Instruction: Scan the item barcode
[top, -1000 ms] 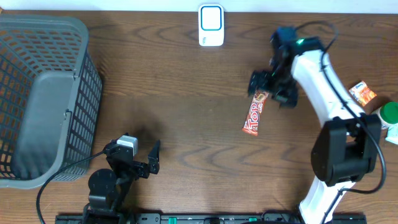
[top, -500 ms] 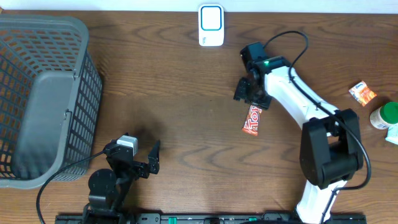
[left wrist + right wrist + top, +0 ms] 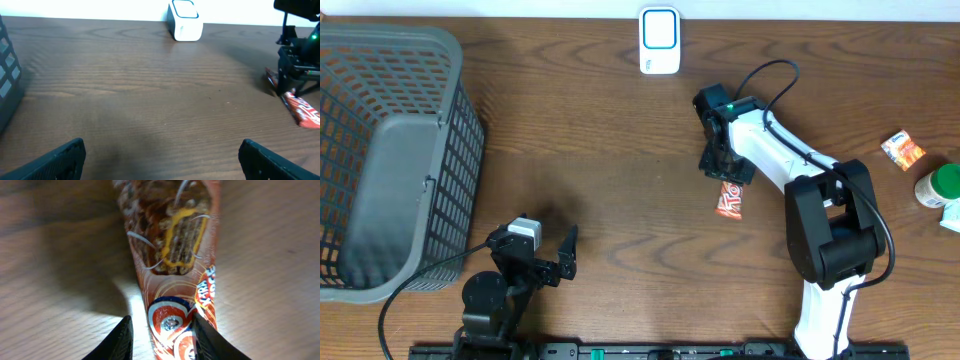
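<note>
Brown wood-grain table fills every view. At the right gripper we see the jaws drawn in close around one end of the candy bar. One finger sits against the wrapper and a sliver of lit wood shows beside the other, so we cannot tell whether the pinch is complete. A second ago those jaws stand wide by the bar's upper end; now the arm has swung toward frame centre and come down over it (the bar has barely shifted). We judge the pickup is under way, with the white scanner at top centre well apart. At lower left of the overhead view, the left gripper gapes wide with nothing in it. On the red wrapper we read only "X-TR" beside a blue-and-red round emblem; the brand name is too blurred.
</note>
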`<action>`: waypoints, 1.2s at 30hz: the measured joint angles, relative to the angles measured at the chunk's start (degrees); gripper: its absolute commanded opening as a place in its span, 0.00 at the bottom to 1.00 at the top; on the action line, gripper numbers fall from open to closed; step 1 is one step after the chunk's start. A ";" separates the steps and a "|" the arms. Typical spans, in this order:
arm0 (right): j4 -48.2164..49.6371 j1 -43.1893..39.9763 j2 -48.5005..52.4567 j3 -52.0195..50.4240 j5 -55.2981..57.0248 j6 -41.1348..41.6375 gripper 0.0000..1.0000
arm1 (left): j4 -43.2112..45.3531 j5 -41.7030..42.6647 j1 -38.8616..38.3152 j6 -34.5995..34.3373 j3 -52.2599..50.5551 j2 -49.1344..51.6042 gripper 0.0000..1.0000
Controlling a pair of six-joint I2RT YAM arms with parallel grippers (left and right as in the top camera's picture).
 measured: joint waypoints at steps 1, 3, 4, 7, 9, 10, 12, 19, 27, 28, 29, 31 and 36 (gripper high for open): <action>-1.31 0.00 0.07 -0.02 1.01 0.15 0.40 | 0.00 0.00 0.00 0.00 0.00 0.00 0.97; -3.21 0.00 0.35 -0.02 2.73 0.44 0.42 | 0.00 0.02 0.00 0.00 0.00 0.00 0.98; -3.85 0.00 0.46 -0.04 3.54 0.48 0.43 | 0.00 0.00 0.00 0.00 0.00 0.00 0.98; -4.44 0.00 0.96 -0.07 5.09 0.55 0.41 | 0.00 0.00 0.00 0.00 0.00 0.00 0.98; -4.48 0.00 1.40 -0.07 5.64 0.57 0.29 | 0.00 0.00 0.00 0.00 0.00 0.00 0.98; -4.57 0.00 1.57 -0.07 5.90 0.59 0.19 | 0.00 0.00 0.00 0.00 0.00 0.00 0.98; -4.70 0.00 1.97 -0.07 6.36 0.66 0.01 | 0.00 0.00 0.00 0.00 0.00 0.00 0.98; -5.09 0.00 2.32 0.17 6.93 -0.66 0.01 | 0.00 0.00 0.00 0.00 0.00 0.00 0.98; -4.13 -1.05 2.29 7.72 -24.24 -23.98 0.01 | 0.00 0.02 0.00 0.00 0.00 0.00 0.98; -4.13 -1.20 2.29 7.96 -26.93 -25.79 0.01 | 0.02 0.00 0.00 0.00 0.00 0.00 0.98; -3.96 -1.68 2.29 8.20 -34.60 -31.69 0.01 | 0.00 0.00 0.00 0.00 0.00 0.00 0.98; -1.79 -2.60 2.29 7.23 -42.34 -38.51 0.01 | 0.00 0.00 0.00 0.00 0.00 0.00 0.98; 11.87 -3.76 2.54 -0.26 -52.63 -44.87 0.01 | 0.00 0.00 0.00 0.00 0.00 0.00 0.98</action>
